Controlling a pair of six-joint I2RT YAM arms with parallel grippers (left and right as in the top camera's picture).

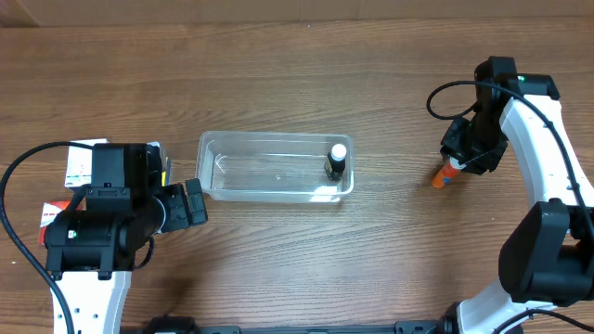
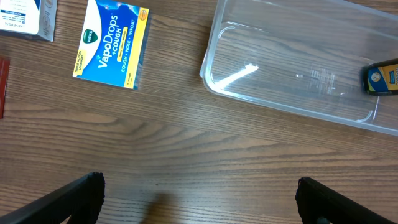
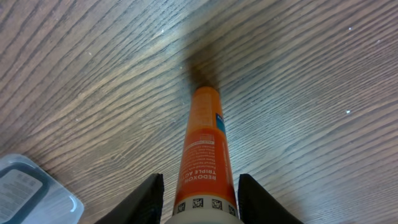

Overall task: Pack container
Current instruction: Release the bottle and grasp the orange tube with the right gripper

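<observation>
now the right gripper [image 3: 198, 186] straddles an orange tube [image 3: 204, 137] near the table [image 1: 390, 260]'s right edge, maybe clamping it, can't tell; left gripper [image 2: 200, 183] gapes wide beside the container [image 1: 206, 167].

Container [image 1: 276, 167] clear glossy plastic; table [image 1: 278, 269] seemingly wood-grain.

Clear rectangular container [image 1: 269, 172] upright, open, mid-table; small dark bottle [image 1: 335, 163] standing at right end.

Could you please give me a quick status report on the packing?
Left end effector open, empty, beside tub. Right end effector astride orange tube, grip unconfirmed. Tub holds one small bottle. Nothing between tube and tub.
</observation>
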